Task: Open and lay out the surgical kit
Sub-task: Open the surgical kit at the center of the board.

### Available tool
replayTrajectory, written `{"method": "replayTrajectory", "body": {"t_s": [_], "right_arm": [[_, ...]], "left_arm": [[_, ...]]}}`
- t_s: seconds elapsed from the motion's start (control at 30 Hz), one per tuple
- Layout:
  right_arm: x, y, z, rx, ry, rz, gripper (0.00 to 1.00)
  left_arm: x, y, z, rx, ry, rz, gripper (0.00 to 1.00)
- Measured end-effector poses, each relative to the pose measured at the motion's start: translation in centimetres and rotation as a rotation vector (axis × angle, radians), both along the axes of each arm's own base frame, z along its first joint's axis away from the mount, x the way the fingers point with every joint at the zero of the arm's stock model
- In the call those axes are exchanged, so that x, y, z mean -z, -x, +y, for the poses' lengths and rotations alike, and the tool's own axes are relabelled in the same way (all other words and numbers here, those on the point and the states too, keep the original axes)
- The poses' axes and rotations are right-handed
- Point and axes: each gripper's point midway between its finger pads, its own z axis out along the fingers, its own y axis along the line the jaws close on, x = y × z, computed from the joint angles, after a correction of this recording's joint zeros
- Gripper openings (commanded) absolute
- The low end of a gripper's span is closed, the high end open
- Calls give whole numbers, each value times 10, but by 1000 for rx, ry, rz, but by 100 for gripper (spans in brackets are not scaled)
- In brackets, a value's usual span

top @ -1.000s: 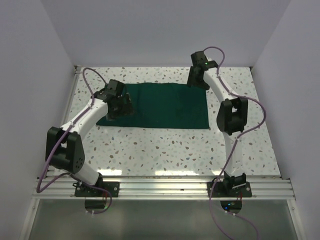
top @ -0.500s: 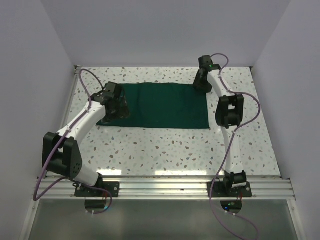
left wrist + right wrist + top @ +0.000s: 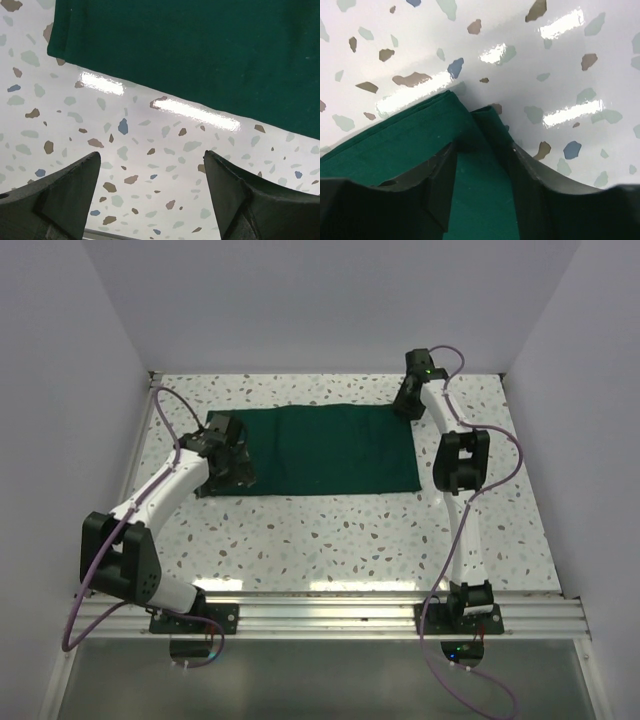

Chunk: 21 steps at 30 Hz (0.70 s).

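Nearly everything is left to do, as I judge it. The speckled table (image 3: 330,540) is the widest thing here, and on its far half, about midway between left and right, lies the dark green cloth wrap (image 3: 320,450), a flat folded rectangle. No flap is turned back and nothing of what it wraps shows, so the kit reads as closed, with the unfolding and the laying out both ahead.

I have one arm at each end of it. My left gripper (image 3: 150,200) hangs at the wrap's near left corner, jaws spread wide and empty over bare table, the cloth's edge just beyond the fingertips and not touched.

My right gripper (image 3: 480,190) is at the far right corner, jaws partway in and set to either side of a raised fold (image 3: 487,122) at the cloth's edge. Green cloth fills the gap between them. Whether they actually pinch it or only straddle it, I cannot tell.

That corner looks to me like the first flap to lift.
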Motion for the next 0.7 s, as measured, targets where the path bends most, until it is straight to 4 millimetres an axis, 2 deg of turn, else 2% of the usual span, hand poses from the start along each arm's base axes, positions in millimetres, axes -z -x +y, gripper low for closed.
{"method": "replayTrajectory", "body": {"t_s": [0.03,0.13,0.33,0.5,0.7], "right_arm": [[0,-2,0,2,-5,-7,38],[0,-7,1,3,-24,-23,30],[0,-10,1,6,-34,-32,26],[0,-10,1,6,-33,-32,26],[-1,-10,1,3,-33,-37,32]], "left_arm": [[1,2,1,-3,-1,4,88],[2,8,3,-15,-3,17,88],[3,14,5,-21,-11,25,88],[2,14,6,-22,-12,20,88],[5,17,7,-21,-14,26,88]]}}
